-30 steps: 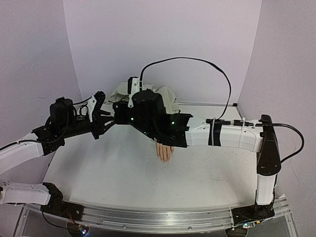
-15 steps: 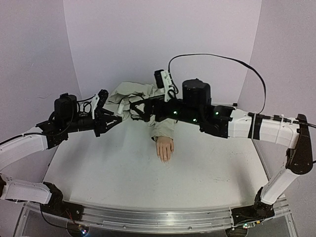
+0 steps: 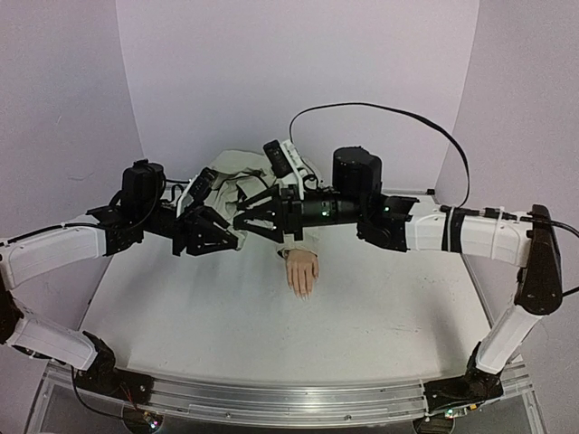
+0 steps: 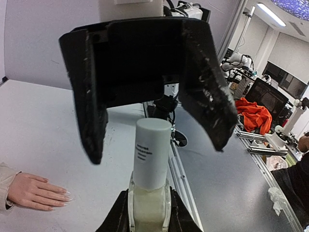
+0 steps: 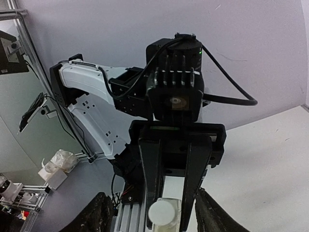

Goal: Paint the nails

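Left wrist view: my left gripper clamps the white bottle; right gripper spread open around its cap (gaps both sides). Nails: on the mannequin hand, flat on table.

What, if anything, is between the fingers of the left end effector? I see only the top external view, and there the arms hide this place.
Observer: A small white bottle. In the left wrist view, the left end effector is shut on its lower part.
Operator: Does the right end effector grip the cap?
Observer: No. The right end effector is open, its fingers wide apart on both sides of the cap.
Operator: Can you see the nails?
Observer: Yes, the left wrist view shows pale nails on the mannequin hand, which lies palm down on the table.
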`<move>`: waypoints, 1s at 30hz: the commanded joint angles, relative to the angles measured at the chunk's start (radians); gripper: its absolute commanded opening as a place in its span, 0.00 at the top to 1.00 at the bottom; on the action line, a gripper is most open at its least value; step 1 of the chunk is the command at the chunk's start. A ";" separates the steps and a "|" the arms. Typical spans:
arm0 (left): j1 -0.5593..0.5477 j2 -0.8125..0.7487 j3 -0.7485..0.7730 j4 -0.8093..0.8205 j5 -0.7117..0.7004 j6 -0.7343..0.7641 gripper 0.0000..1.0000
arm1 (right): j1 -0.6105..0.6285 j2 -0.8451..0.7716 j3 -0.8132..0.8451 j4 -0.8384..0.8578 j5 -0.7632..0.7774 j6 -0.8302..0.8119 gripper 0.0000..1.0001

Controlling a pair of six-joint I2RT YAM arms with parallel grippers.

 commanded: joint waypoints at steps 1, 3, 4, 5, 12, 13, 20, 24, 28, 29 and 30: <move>-0.007 -0.007 0.043 0.046 0.087 -0.012 1.00 | -0.004 0.041 0.083 0.095 -0.102 0.019 0.47; -0.010 -0.009 0.040 0.047 0.091 -0.012 1.00 | -0.005 0.051 0.098 0.104 -0.113 0.024 0.57; -0.011 -0.009 0.037 0.046 0.090 -0.011 1.00 | -0.005 0.055 0.101 0.111 -0.114 0.029 0.64; -0.012 -0.011 0.036 0.047 0.090 -0.009 1.00 | -0.005 0.057 0.104 0.118 -0.113 0.034 0.69; -0.014 -0.023 0.032 0.048 0.059 -0.009 1.00 | -0.003 0.090 0.103 0.156 -0.151 0.069 0.82; -0.013 -0.027 0.031 0.048 0.041 -0.011 1.00 | -0.001 0.097 0.100 0.157 -0.151 0.072 0.84; -0.005 -0.101 -0.010 0.049 -0.267 -0.005 1.00 | 0.027 0.112 0.068 0.157 -0.065 0.062 1.00; -0.002 -0.167 -0.060 0.049 -0.599 0.036 1.00 | 0.060 0.134 0.061 0.157 0.109 0.109 1.00; -0.002 -0.218 -0.107 0.049 -1.036 0.055 1.00 | 0.170 0.170 0.132 0.042 0.578 0.133 1.00; -0.002 -0.226 -0.112 0.048 -1.114 0.066 1.00 | 0.224 0.194 0.216 -0.032 0.779 0.133 1.00; -0.002 -0.231 -0.120 0.046 -1.182 0.076 1.00 | 0.274 0.228 0.295 -0.130 0.976 0.161 1.00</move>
